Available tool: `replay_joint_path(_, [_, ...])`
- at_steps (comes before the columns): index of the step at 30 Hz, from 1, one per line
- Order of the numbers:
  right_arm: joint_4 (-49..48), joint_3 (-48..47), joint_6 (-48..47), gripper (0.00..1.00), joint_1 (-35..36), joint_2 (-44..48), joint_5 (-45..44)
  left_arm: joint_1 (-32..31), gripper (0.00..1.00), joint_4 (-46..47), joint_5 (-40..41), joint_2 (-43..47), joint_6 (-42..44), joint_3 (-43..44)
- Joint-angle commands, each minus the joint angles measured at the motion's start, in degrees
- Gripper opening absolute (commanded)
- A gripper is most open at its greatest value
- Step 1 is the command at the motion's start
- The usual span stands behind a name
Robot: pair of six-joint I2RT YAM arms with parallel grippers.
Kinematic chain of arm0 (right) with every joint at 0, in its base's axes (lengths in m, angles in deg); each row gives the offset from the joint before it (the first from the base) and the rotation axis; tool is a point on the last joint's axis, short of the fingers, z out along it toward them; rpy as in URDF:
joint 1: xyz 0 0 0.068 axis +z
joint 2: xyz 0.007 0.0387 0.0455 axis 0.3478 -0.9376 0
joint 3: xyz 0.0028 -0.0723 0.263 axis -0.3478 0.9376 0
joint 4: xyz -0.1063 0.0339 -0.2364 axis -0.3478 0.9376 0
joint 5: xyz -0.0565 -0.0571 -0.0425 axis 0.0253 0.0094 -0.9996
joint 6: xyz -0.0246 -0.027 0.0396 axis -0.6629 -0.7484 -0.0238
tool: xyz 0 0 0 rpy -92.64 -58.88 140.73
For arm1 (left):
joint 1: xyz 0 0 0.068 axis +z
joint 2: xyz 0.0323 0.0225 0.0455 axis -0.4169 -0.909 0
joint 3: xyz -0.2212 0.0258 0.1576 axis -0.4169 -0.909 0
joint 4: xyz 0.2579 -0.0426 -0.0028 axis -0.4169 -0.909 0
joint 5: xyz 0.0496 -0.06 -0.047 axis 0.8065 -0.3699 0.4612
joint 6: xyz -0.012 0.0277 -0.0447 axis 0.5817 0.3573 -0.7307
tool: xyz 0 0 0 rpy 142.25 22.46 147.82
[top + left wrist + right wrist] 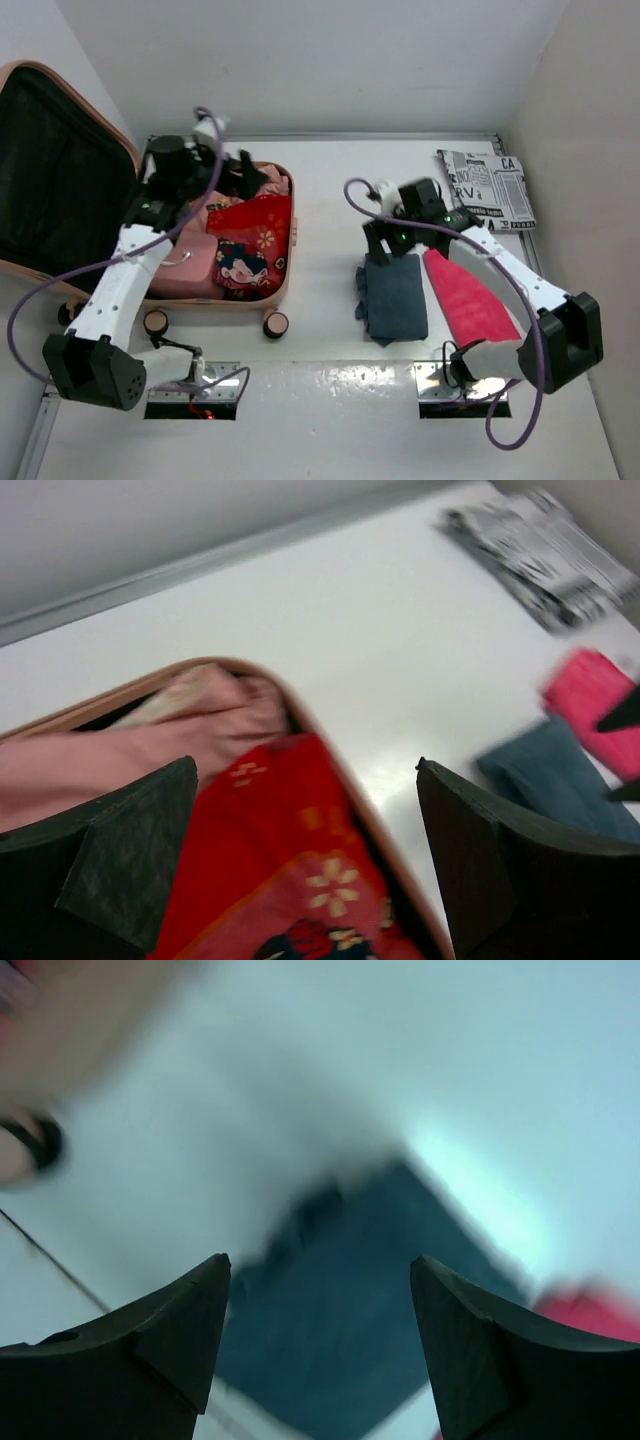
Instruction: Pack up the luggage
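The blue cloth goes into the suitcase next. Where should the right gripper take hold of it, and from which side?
Probably its far short edge, from straight above. The blue cloth lies flat and folded, so only an edge offers a pinch; the right gripper hangs open over that end, and the pink cloth crowds one long edge.

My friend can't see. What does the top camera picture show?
An open pink suitcase holds red and pink clothes, with the left arm over it. The right arm is over a blue cloth beside a pink cloth.
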Motion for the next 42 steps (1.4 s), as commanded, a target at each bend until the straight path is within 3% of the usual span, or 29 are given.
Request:
replay_joint_path(1, [2.80,11.69,8.60,0.72,-3.84,4.78,-5.66,-11.40,0.95,-4.22,0.48,0.28,5.68,0.59])
replay_joint_path(4, [3.24,17.68,12.12,0.72,-11.67,8.82,-4.01,-22.21,0.93,-6.26,-1.71,-1.32,3.59,-3.60])
replay_joint_path(6, [3.32,19.96,13.61,0.72,-20.60,11.64,-1.72,-29.75,0.93,-6.26,-2.33,-3.86,2.88,-5.90])
replay_joint_path(12, [5.43,21.28,20.20,0.72,-32.40,17.09,2.59,-38.75,0.93,-3.01,-4.52,-13.43,-15.39,-9.78])
replay_joint_path(17, [7.89,21.55,21.79,0.71,-35.85,17.44,8.66,-42.01,0.94,2.88,-5.67,-22.47,-27.34,-8.05])
replay_joint_path(32, [8.33,19.62,19.68,0.70,-42.97,14.11,14.81,-45.18,0.99,-2.92,2.07,-45.34,-37.91,6.91])
replay_joint_path(36, [8.69,18.13,18.63,0.70,-44.11,13.40,16.13,-46.40,0.91,-3.53,0.66,-50.44,-37.91,12.79])
replay_joint_path(39, [9.30,18.21,17.84,0.70,-44.38,12.70,16.65,-46.41,0.91,-4.15,0.66,-51.06,-37.39,14.13])
replay_joint_path(42, [8.86,18.39,17.92,0.70,-44.38,12.17,17.18,-46.41,0.82,-3.19,0.67,-51.06,-37.38,13.34])
